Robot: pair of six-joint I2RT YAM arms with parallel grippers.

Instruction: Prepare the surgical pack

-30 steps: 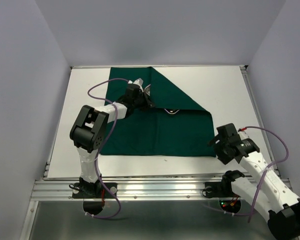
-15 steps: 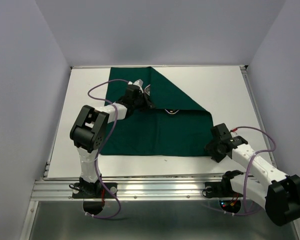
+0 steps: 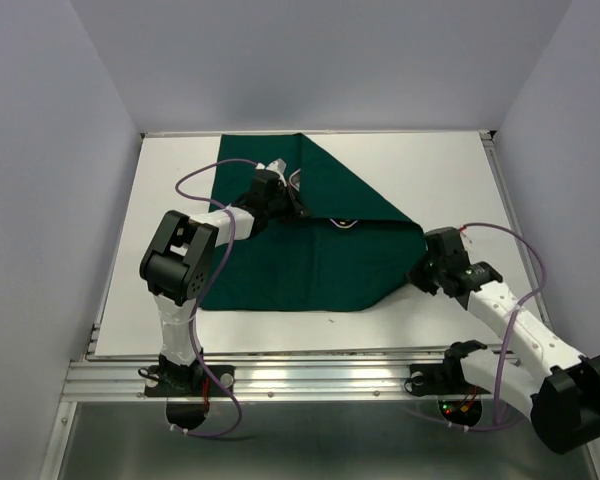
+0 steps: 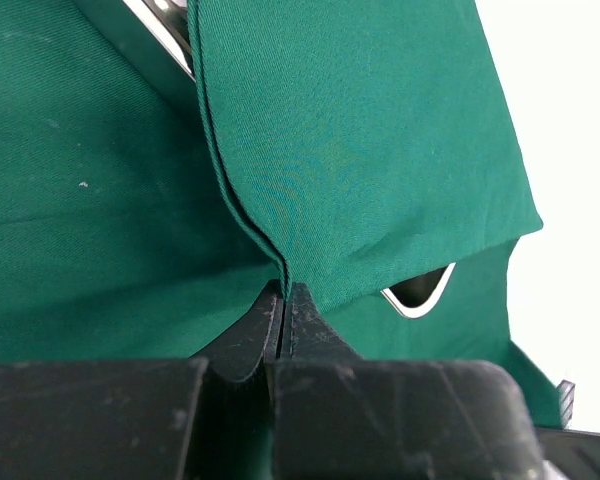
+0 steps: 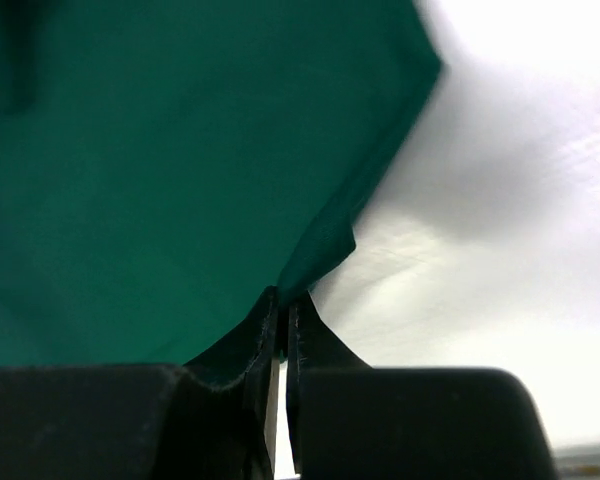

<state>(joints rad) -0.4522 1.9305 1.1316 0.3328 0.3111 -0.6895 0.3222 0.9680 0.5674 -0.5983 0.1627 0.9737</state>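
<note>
jaws pinching green drape (image 4: 360, 150) fold, metal rim (image 4: 417, 303)

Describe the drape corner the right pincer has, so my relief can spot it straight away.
On the white table lies a dark green drape. Follow its near edge to the right: that corner is lifted and pinched in the right pincer, whereas the near left corner lies flat.

In front of me sits a white table (image 3: 460, 175). A dark green drape (image 3: 280, 275) lies spread across its middle, the far-right corner folded diagonally inward and the near-right corner raised off the surface.
</note>
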